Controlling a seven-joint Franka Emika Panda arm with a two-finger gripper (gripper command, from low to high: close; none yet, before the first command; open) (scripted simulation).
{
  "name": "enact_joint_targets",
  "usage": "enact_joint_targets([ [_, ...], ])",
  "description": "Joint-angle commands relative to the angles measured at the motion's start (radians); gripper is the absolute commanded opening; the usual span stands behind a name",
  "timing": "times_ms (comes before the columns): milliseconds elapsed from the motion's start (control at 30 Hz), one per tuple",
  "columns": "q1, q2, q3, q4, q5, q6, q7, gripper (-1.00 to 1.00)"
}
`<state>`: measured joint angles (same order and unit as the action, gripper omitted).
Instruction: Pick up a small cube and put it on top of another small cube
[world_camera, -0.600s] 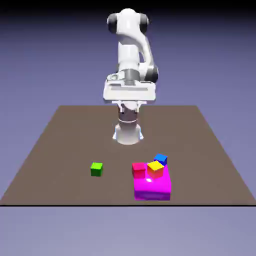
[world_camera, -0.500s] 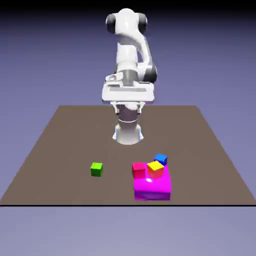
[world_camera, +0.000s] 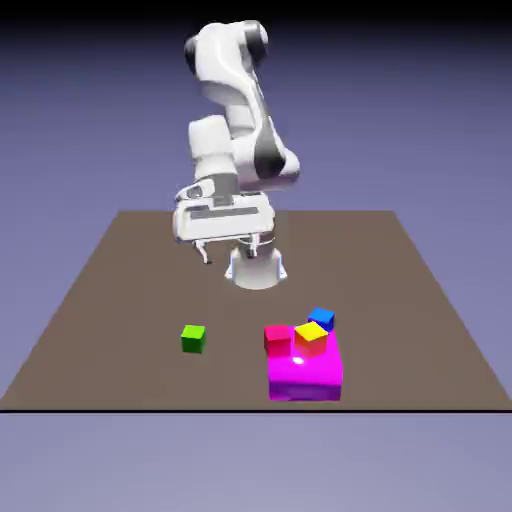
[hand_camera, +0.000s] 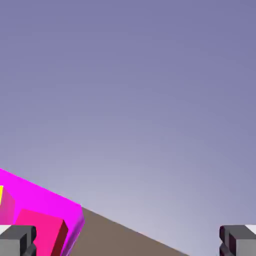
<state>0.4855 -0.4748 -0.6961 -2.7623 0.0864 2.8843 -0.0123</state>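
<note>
Nearest in the exterior view comes the big magenta block (world_camera: 305, 381), toward the right of the table (world_camera: 130, 300), and here's the yellow cube (world_camera: 311, 339) showing over its top, orange-shaded sides and all, tilted a little! Right beside it, on the exterior view's left, sits the red cube (world_camera: 277, 341), also overlapping the block's top; whether they touch, I can't tell. Well apart to the exterior view's left, the green cube (world_camera: 193, 339) rests flat on the tabletop. Just behind the block, the blue cube (world_camera: 321, 319) peeks out, partly hidden. Farther back and up high, the gripper (world_camera: 230, 258) hangs tilted in the air with its fingers spread wide, nothing between them! And behind it, at the far side, stands the robot's white base (world_camera: 256, 269).
</note>
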Motion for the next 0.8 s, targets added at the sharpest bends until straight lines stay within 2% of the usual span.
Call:
enact_joint_targets([
  [0, 0.025, 0.005, -0.036, 0.002, 0.005, -0.008, -0.039, 0.00],
  [767, 0.592, 0.119, -0.870, 0.060, 0.108, -0.191, -0.941, 0.00],
])
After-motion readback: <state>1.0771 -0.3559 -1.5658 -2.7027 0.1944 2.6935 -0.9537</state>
